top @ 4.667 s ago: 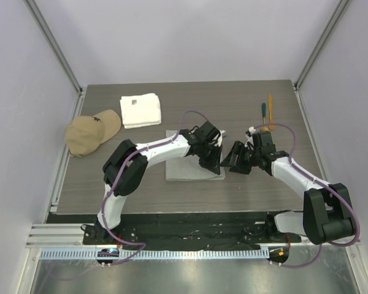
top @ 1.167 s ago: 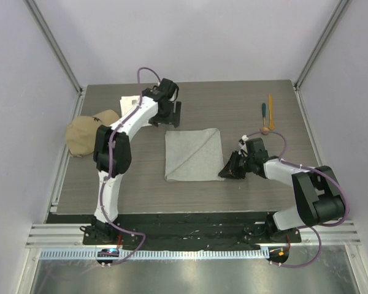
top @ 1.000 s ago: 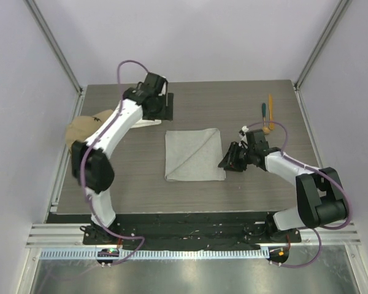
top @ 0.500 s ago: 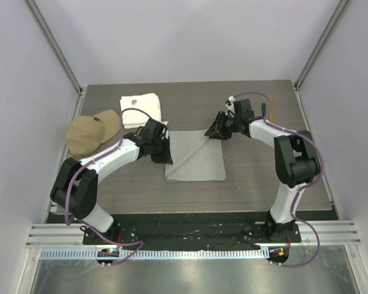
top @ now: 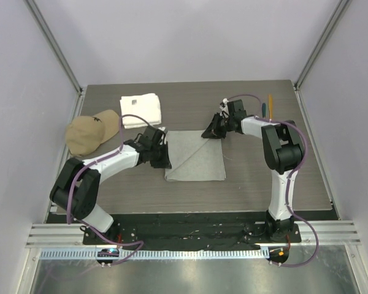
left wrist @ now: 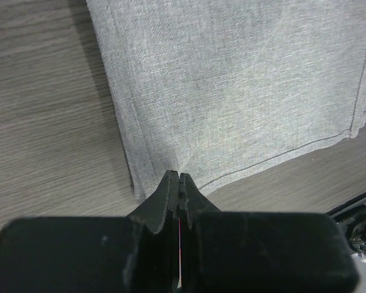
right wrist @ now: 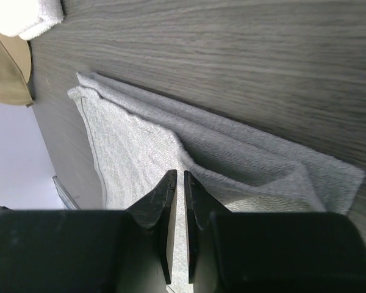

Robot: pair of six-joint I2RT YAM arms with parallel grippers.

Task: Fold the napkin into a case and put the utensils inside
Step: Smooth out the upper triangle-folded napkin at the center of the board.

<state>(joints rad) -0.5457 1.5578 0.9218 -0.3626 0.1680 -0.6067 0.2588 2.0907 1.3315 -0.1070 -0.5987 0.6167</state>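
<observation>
Fingers [left wrist: 168, 190] of the left gripper [left wrist: 179, 176] have just snapped together, pinching the mid-table napkin [top: 196, 157] at its left edge, while the right gripper [right wrist: 176, 174] narrows to a sliver over its far right corner, grip unclear, so another fold looks imminent.

Left arm [top: 110, 162] and right arm [top: 254, 125] reach forward; left fingers [left wrist: 168, 190] pressed together; right fingers [right wrist: 163, 198] a slit apart.

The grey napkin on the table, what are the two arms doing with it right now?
Both arms work on the folded napkin. The left pincer is shut on its left edge. The right pincer sits at the far right corner, jaws almost together; a firm grip cannot be confirmed. The utensils lie further right, not yet put inside.
</observation>
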